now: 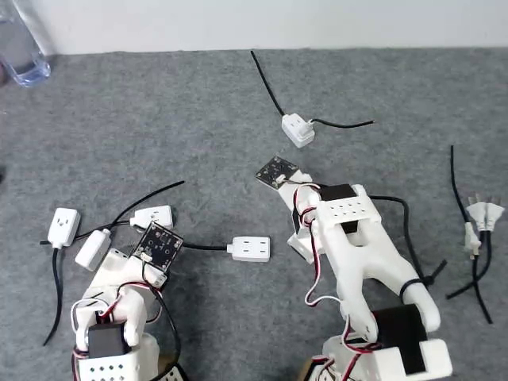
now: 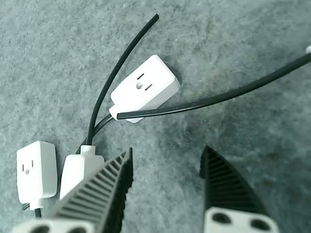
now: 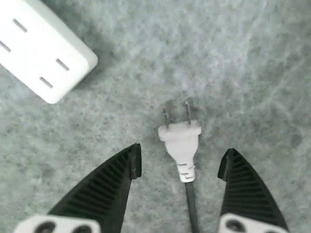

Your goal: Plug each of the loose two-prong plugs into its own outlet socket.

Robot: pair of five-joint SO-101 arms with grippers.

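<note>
Right wrist view — right end effector [image 3: 182, 150] spread astride plug [image 3: 180, 138], bare carpet [image 3: 243, 58] around

surface: grey felt mat [image 1: 159, 103] | back edge: white wall [image 1: 278, 24]

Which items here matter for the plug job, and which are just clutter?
Job:
- plug, between the fingers of the open right claw
- edge plugs, at the mat's right edge
- left socket, mid socket, far socket, strip

Lying about:
- bottle, far left corner
</note>
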